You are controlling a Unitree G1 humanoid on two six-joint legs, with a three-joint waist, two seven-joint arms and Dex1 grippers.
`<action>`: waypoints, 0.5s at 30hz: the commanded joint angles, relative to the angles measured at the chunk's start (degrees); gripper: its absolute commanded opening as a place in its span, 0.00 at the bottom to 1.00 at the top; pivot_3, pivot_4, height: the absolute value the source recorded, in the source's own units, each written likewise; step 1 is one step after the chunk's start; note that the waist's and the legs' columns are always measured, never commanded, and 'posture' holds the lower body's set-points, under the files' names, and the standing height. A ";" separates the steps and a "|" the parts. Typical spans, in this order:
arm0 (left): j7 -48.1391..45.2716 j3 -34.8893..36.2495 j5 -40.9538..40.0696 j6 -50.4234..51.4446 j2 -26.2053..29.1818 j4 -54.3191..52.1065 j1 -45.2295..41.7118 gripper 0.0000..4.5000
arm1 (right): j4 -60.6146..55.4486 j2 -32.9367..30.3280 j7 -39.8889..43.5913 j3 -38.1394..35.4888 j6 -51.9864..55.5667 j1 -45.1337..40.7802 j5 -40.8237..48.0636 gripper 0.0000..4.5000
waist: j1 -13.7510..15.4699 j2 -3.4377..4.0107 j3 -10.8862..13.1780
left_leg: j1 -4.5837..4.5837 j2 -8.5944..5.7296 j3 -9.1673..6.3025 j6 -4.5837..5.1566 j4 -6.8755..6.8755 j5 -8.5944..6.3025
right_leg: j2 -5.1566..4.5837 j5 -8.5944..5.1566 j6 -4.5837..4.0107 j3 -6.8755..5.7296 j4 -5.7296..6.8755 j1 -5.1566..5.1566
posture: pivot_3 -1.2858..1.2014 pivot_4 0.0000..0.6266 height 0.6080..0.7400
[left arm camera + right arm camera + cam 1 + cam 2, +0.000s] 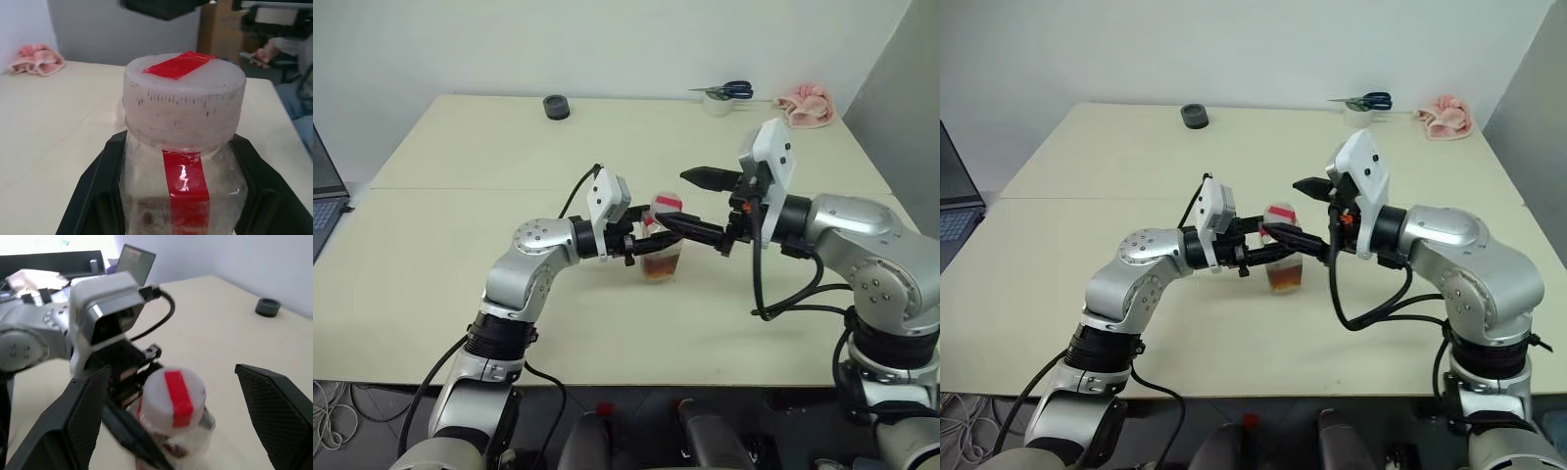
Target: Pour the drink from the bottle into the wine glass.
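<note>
My left gripper (649, 245) is shut on the bottle (661, 257), a small clear plastic one with a red strip (186, 183) down its side. It stands upright near the middle of the table (460, 294). Its whitish cap (183, 98) has a red strip across the top. The drink (1284, 281) is an amber layer in the bottle's lower part. My right gripper (172, 371) is open and level, reaching in from the right. Its two fingers (274, 406) stand on either side of the cap with a gap on each side. The wine glass is out of view.
A roll of black tape lies at the back of the table. Blue-handled scissors (729, 90) rest on a small clear container at the back right, beside a pink cloth (806, 105). A laptop (323, 196) pokes in at the left edge.
</note>
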 commanded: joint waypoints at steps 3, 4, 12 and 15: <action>-3.81 -0.24 -1.21 -2.61 -0.51 0.37 -2.90 0.48 | -5.95 2.74 -8.81 -2.68 6.19 0.71 2.25 0.96 | 0.13 0.00 0.00 | -0.03 -0.01 0.00 0.00 0.00 0.00 | -0.01 0.00 0.00 0.00 -0.03 0.00 | 0.52 0.24 1.00; -4.01 -0.23 -1.11 -2.80 -0.67 0.82 -3.16 0.48 | -6.33 2.90 -9.60 -2.71 6.82 1.20 2.52 0.96 | 0.12 0.00 0.00 | -0.03 -0.01 0.00 0.00 0.00 0.00 | -0.01 0.00 0.00 0.00 -0.03 0.00 | 0.52 0.24 1.00; -4.17 -0.59 -0.36 -4.02 -2.00 2.59 -4.03 0.48 | -9.87 3.60 -13.96 -4.21 10.69 3.66 5.94 0.96 | 0.09 0.00 0.00 | -0.02 0.00 0.00 0.01 -0.01 0.00 | -0.01 -0.01 0.00 0.00 -0.03 0.00 | 0.52 0.24 1.00; -3.86 -0.43 -0.16 -4.32 -2.06 2.88 -3.57 0.48 | -10.71 4.22 -15.55 -4.81 11.24 4.29 6.87 0.96 | 0.06 0.00 0.00 | -0.02 0.00 0.00 0.01 -0.02 0.00 | -0.01 -0.01 0.00 0.00 -0.03 -0.01 | 0.52 0.24 1.00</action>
